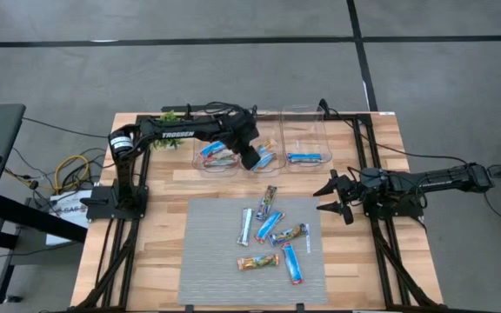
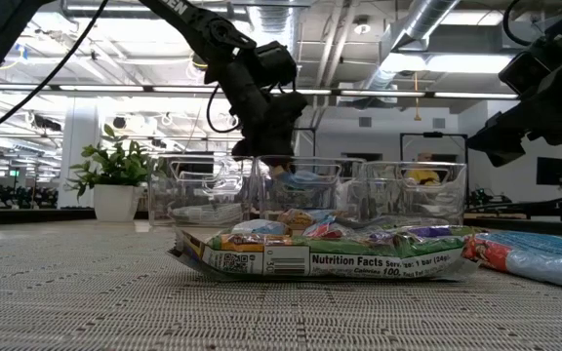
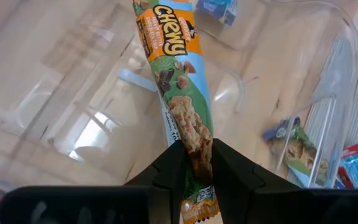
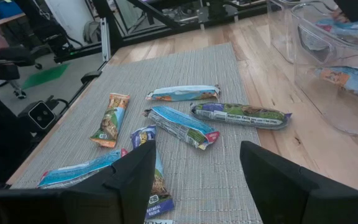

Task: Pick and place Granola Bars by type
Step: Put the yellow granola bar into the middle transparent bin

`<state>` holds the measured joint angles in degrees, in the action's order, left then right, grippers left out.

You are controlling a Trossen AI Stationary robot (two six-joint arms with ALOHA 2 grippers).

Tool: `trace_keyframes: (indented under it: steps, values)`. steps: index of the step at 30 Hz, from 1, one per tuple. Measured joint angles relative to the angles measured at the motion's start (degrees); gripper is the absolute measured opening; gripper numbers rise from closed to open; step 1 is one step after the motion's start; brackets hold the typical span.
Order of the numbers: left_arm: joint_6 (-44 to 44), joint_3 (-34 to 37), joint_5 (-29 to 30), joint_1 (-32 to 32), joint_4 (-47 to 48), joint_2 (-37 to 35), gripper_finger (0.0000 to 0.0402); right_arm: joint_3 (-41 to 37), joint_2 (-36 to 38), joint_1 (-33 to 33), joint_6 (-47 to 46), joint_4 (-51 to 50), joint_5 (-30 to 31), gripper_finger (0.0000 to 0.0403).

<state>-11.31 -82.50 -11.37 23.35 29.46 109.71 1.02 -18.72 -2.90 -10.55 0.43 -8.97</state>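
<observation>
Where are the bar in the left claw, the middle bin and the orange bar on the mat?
Bar in left claw (image 3: 179, 81): left wrist view, mid-wrapper.
Middle bin (image 1: 270, 138): high view, far rim.
Orange bar on mat (image 1: 257, 261): high view, wrapper centre.

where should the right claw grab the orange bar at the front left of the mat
Across its narrow middle, coming straight down from above. The orange bar lies flat on the mat, clear of its neighbours, so the open right claw can straddle its long edges.

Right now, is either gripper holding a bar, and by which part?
The left gripper pinches an orange Chewy bar near one end, over the middle bin. The right gripper is open and empty.
</observation>
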Motion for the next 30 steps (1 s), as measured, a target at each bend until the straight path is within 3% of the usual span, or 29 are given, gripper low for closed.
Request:
trace_keyframes:
  steps: [9,19,24,30]
  values:
    - [0.73,0.0,-0.38,0.0,-0.89,-0.02,0.0078,0.0,-0.02,0.02,0.0,0.0,0.02,0.0226]
    - [1.05,0.0,0.06,0.07,-3.33,-0.02,0.0185,0.0,-0.02,0.02,0.0,0.02,0.01,0.0226]
    - [0.22,0.0,0.09,0.07,-8.88,-0.02,0.0202,0.0,-0.02,0.02,0.0,0.02,0.0,0.0226]
    - [-3.43,0.0,-0.24,-0.43,-22.53,-0.02,0.0203,0.0,-0.01,0.01,0.0,0.01,0.01,0.0226]
